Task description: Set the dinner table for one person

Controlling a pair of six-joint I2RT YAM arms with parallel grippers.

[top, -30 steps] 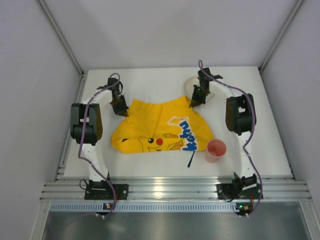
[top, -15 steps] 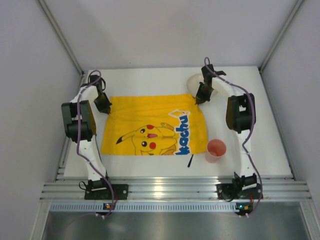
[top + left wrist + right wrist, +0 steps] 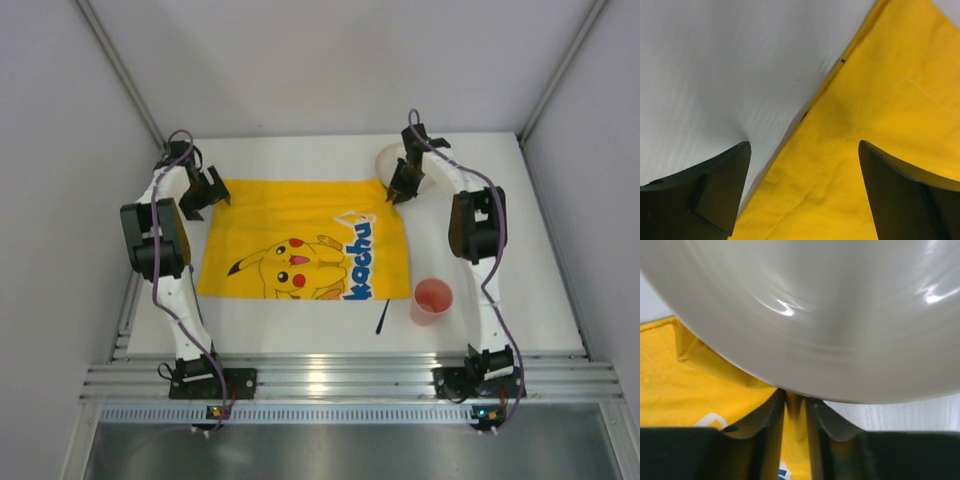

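Overhead, the large white rectangular bench (image 3: 520, 250) spanned the cell under a flat yellow Pikachu-print cloth (image 3: 300, 250). Rigid and fixed, it probably offers no grip, whereas the limp cloth suits corner holds. From the left wrist, the left pincer (image 3: 802, 150) gaped wide and empty over the cloth's edge. From the right wrist, the right pincer (image 3: 795, 402) sat nearly closed, pinching cloth beneath a glossy white bowl (image 3: 805, 315).

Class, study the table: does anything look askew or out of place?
The yellow cloth lies flat except its far right corner, creased and pinched in the right gripper beside the white bowl.
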